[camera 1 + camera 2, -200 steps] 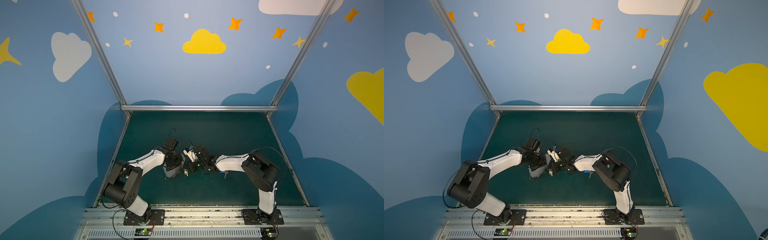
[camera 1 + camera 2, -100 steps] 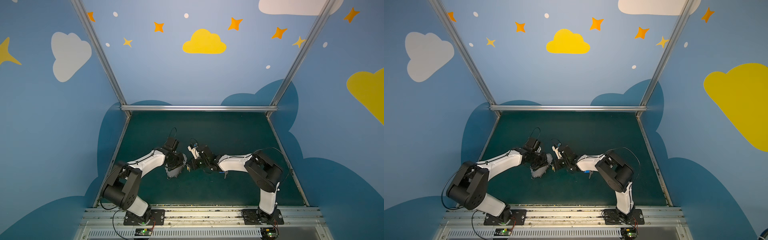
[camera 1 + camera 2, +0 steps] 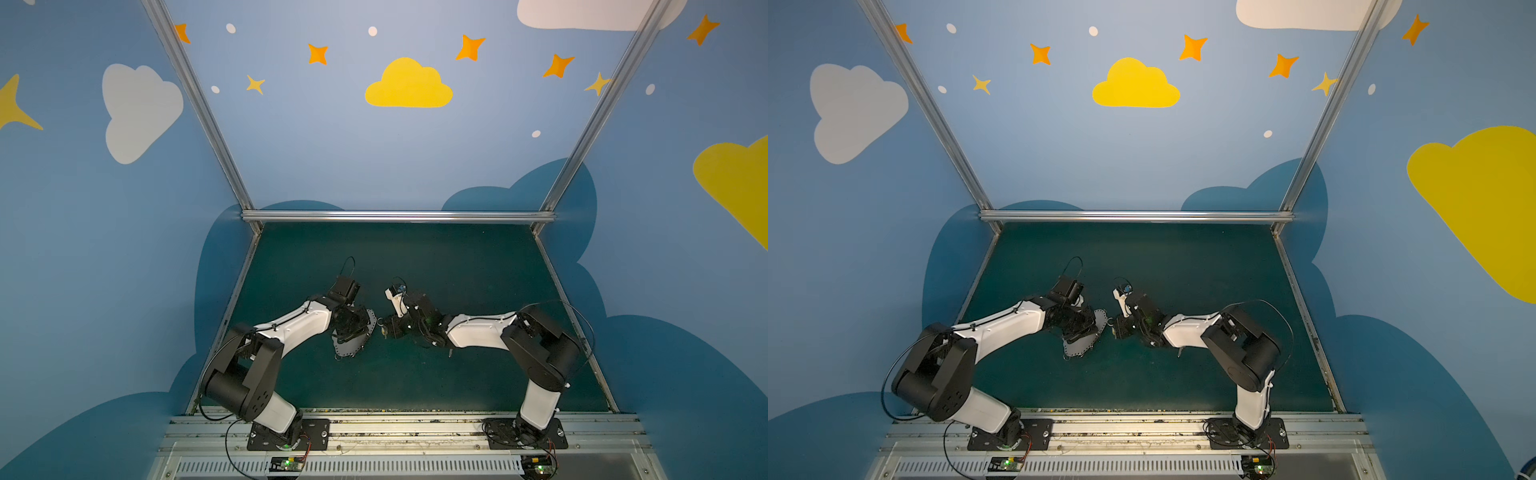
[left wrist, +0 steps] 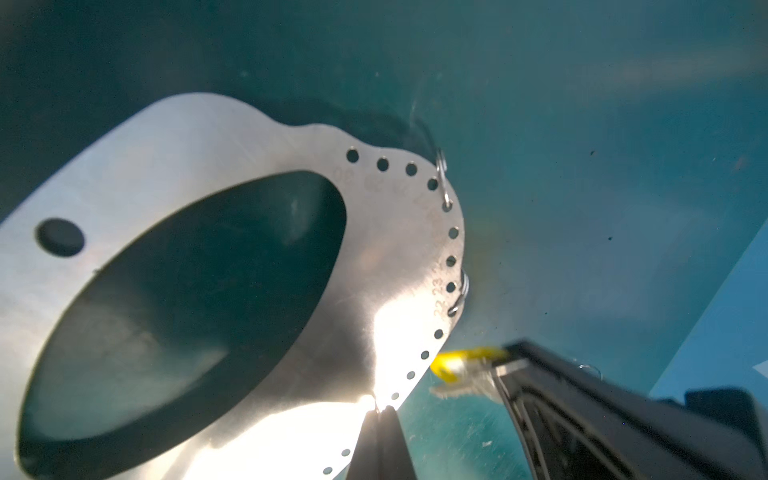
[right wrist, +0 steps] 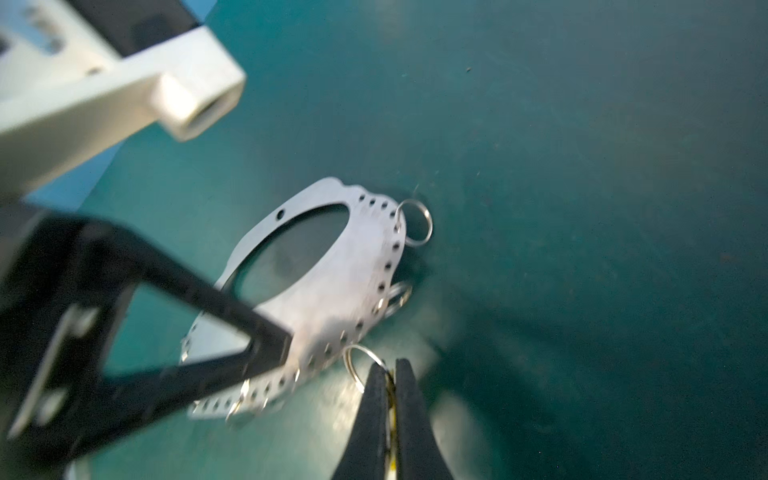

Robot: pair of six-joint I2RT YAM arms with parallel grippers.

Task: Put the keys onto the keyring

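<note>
In both top views the keyring (image 3: 351, 347) is seen a little left of the middle of the green surface (image 3: 415, 386). The left gripper (image 3: 353, 328) is clenched on its rim. The right gripper (image 3: 384, 331) stands just beside its right edge.

In the left wrist view the keyring is shown as a thin, stiff, polished metal plate, held tilted. It is judged light but slippery. A pinch on the rim band between the large oval hole and the row of small edge holes, as is made by the left gripper (image 4: 380, 411), is judged the soundest hold. Small stamped numerals run beside the edge holes; "22" and "23" can be read, and the rest are blurred. No brand is seen. The yellow-tagged key (image 4: 461, 361) is held just beside the rim; whether it touches cannot be told.

In the right wrist view the right gripper (image 5: 386, 374) is clenched on the key's yellow tag, of which only a sliver shows between the fingers. The key is judged small, rigid and light, and its flat tag is judged the best place to be taken. A split ring (image 5: 359, 365) lies at the fingertips. It is judged springy, free to swing and stubborn to pry open.
</note>
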